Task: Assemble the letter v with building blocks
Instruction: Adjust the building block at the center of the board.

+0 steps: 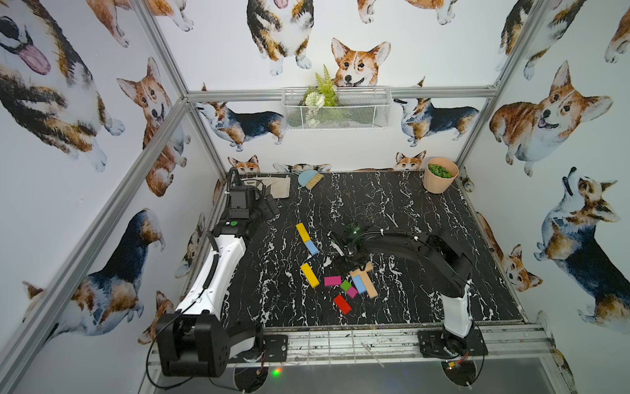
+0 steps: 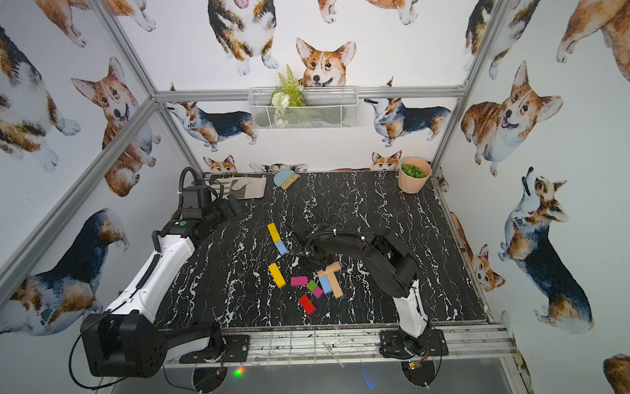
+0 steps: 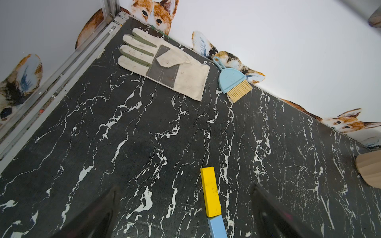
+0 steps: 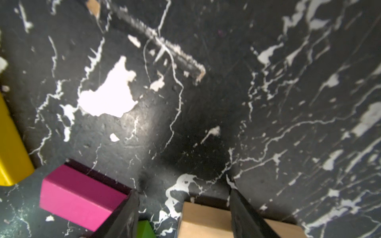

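The building blocks [image 1: 332, 280] lie scattered mid-surface [image 1: 409, 211], toward its front edge. The right hand [image 4: 183, 188], jaws apart, hangs over a tan block [image 4: 204, 220]. The left hand [image 3: 185, 186] gapes wide.

building blocks [image 1: 345, 285] clustered centre of bench [image 1: 409, 211], toward front edge; glove [image 3: 165, 63] back-left corner, brush [image 1: 308, 179] just right of it; pot [image 1: 438, 186] back-right corner.

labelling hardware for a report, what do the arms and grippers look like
Left arm: white link, black joints, ribbed black hose, green dot sticker. Right arm: mostly black, white link near its base, cable with white ties. Left gripper and right gripper: black tapered fingers.
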`<state>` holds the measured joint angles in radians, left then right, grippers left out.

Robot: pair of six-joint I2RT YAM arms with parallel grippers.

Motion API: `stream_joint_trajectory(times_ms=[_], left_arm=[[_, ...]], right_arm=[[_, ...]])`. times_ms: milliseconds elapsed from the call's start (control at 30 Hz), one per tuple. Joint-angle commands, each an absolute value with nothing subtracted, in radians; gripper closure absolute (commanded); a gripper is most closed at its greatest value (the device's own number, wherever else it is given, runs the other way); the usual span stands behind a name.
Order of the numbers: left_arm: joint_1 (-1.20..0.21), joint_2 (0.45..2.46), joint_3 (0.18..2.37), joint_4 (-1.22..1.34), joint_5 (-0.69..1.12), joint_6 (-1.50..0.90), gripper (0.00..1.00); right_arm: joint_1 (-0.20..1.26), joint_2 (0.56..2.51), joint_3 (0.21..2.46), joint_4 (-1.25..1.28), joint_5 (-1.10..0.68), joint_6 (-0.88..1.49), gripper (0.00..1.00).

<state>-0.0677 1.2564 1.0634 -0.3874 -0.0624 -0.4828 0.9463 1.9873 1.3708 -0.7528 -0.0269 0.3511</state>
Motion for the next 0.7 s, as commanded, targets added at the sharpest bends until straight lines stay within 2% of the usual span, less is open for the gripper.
stream_joint_trajectory(times_ms=[0, 400, 667], left_arm=[[-0.065, 1.259, 1.066, -0.364, -0.063, -0.48, 0.0], [-0.065, 1.256, 1.06, -0.356, -0.056, -0.486, 0.0], [-0.065, 1.25, 1.063, -0.362, -0.058, -0.486, 0.0]], right_arm=[[0.946, 1.971, 1.327, -0.815, -0.049, 0.39, 0.3], [0.949, 1.879, 1.296, -0.816, -0.005, 0.379, 0.3], [1.016, 1.852, 1.315, -0.83, 0.085, 0.324, 0.3]])
